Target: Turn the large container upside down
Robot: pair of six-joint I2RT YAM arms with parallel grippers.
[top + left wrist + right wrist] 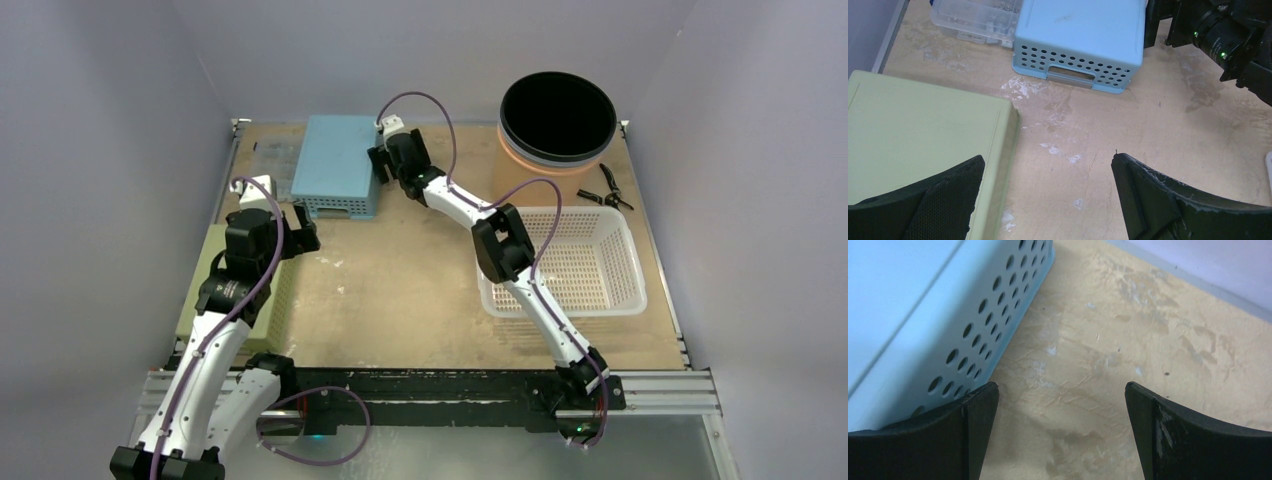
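Note:
A light blue perforated basket (335,165) lies bottom-up at the back left of the table; it also shows in the left wrist view (1080,35) and the right wrist view (908,315). My right gripper (379,166) is open and empty just beside its right side, low over the table (1060,386). A pale green container (203,275) lies bottom-up at the left edge (923,130). My left gripper (302,232) is open and empty over the green container's right edge (1048,156).
A white mesh basket (560,212) stands upright at the right, under the right arm. A black round bin with an orange wall (530,165) stands at the back right, with pliers (610,190) beside it. A clear parts box (272,158) lies to the left of the blue basket.

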